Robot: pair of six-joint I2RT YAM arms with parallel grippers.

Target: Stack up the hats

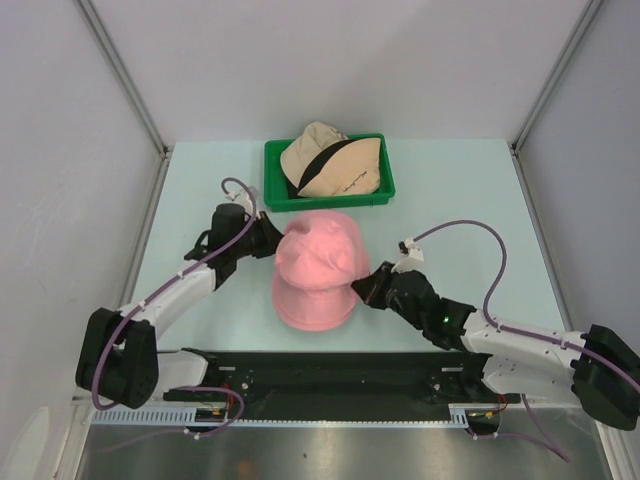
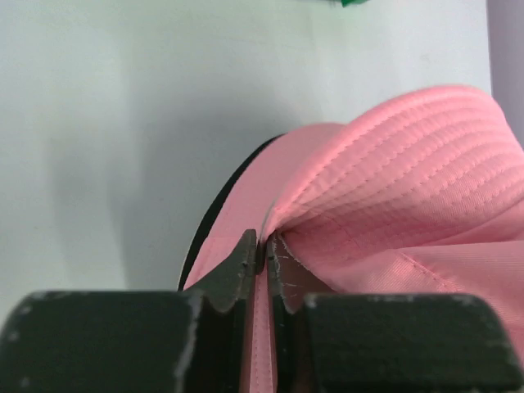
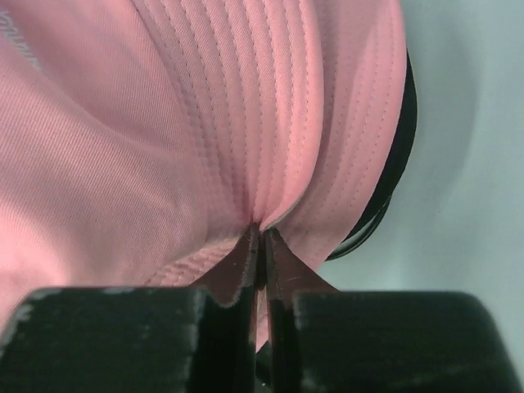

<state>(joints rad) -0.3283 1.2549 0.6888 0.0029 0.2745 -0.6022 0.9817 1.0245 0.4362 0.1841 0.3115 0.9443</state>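
Risk of lopsided release: left gripper pinched shut on pink hat brim, right gripper clamped on opposite brim. Pink hat just in front of tray, draped over black edge, identity unclear. Inside tray, beige hat. Letting go unevenly: likely dragged askew, brim folded under.

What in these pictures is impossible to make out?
- Top view: the pink hat covers whatever lies beneath it; the wrist views show only a black edge.
- Top view: the number of hats in the green tray; the beige hat hides all but a black strip.
- Top view: the beige hat's stitched mark, too small to read.
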